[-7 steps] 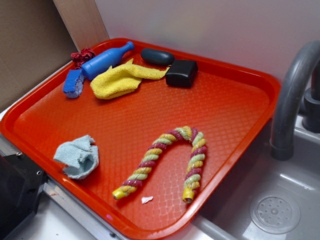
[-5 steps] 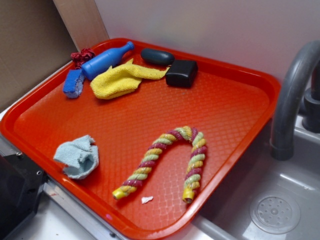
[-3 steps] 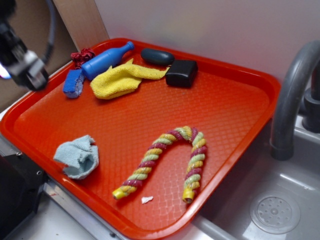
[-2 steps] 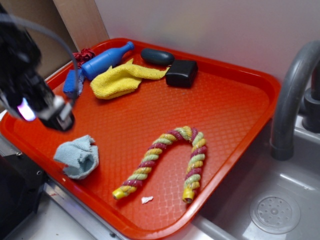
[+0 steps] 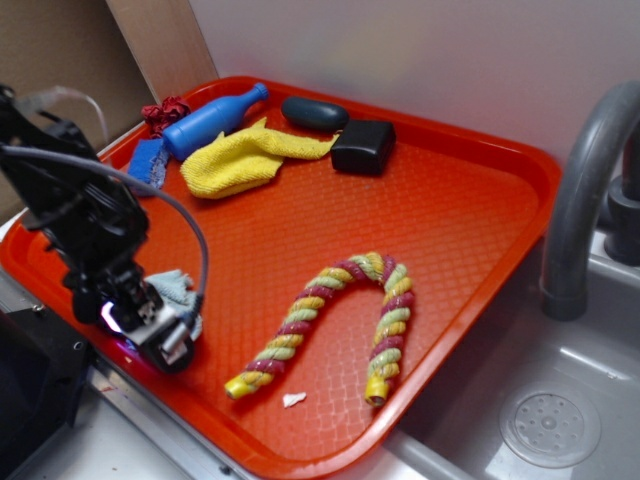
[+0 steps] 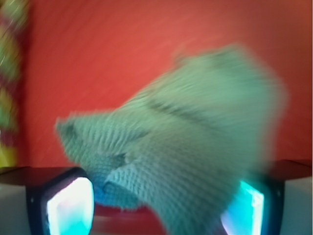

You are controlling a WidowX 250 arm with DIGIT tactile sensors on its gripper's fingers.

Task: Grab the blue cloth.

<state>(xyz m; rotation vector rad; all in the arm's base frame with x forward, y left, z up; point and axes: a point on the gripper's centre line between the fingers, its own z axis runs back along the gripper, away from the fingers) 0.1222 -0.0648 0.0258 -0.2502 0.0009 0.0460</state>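
The blue cloth is a small pale blue terry rag lying crumpled near the front left corner of the red tray. My gripper hangs over it and hides most of it in the exterior view. In the wrist view the blue cloth fills the middle of the frame, blurred. My gripper is open, its two glowing fingers standing wide apart on either side of the rag's near edge. Whether the fingers touch the rag is not clear.
At the tray's back left lie a yellow cloth, a blue bottle, a dark blue sponge block, a black oval and a black box. A twisted rope toy lies front centre. A grey faucet and sink stand on the right.
My arm came in from the upper left, swept down across the tray's left side and now sits low over the blue cloth. The objects on the tray have not moved.
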